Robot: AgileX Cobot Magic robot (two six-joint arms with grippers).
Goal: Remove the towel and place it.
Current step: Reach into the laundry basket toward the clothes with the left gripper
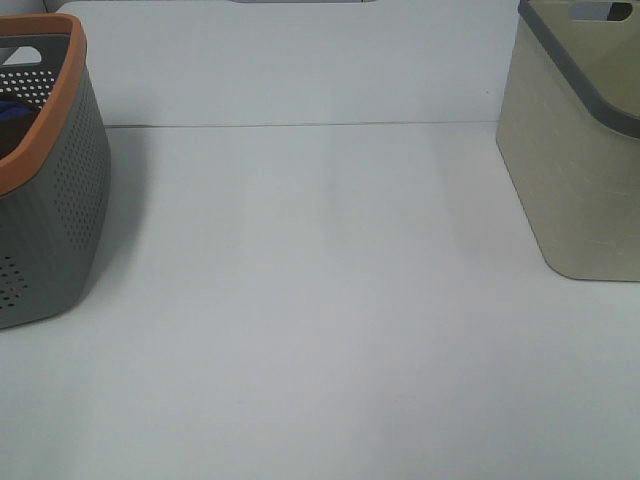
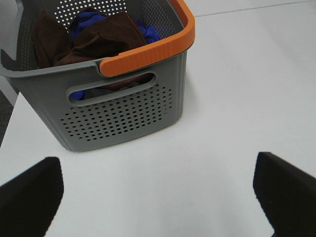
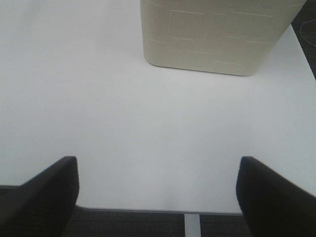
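The dark reddish-brown towel (image 2: 103, 37) lies crumpled inside a grey perforated basket (image 2: 118, 113) with an orange rim, on top of a blue cloth (image 2: 86, 22). In the high view the same basket (image 1: 50, 210) stands at the table's left edge; only a bit of blue and some of the dark towel show inside it there. My left gripper (image 2: 158, 190) is open over bare table, short of the basket's handle side, holding nothing. My right gripper (image 3: 157, 195) is open and empty over the near table edge, facing a beige bin (image 3: 217, 34). Neither arm appears in the high view.
The beige bin (image 1: 580, 150) with a grey rim stands at the table's right side. White tabletop (image 1: 320, 300) stretches between basket and bin. In the right wrist view dark floor shows past the table's near edge.
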